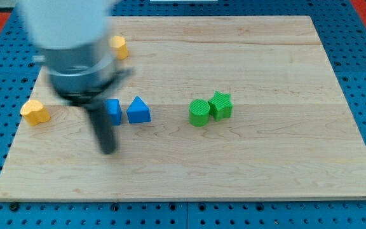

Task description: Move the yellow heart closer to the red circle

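Camera view: our rod over the wooden board (265,172), no gripper to open or close.
We see my tip (109,150) below a partly hidden blue block (114,111), beside the blue triangle (138,110). Yellow heart (35,112) lies near the view's left edge; another yellow block (119,47) sits higher. Green circle (199,112) touches green star (221,105). We cannot see the red circle.

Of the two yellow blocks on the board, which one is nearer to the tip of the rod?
The yellow heart at the view's left edge, level with the blue blocks, lies nearer my tip. The other yellow block sits near the view's top, partly behind the arm.
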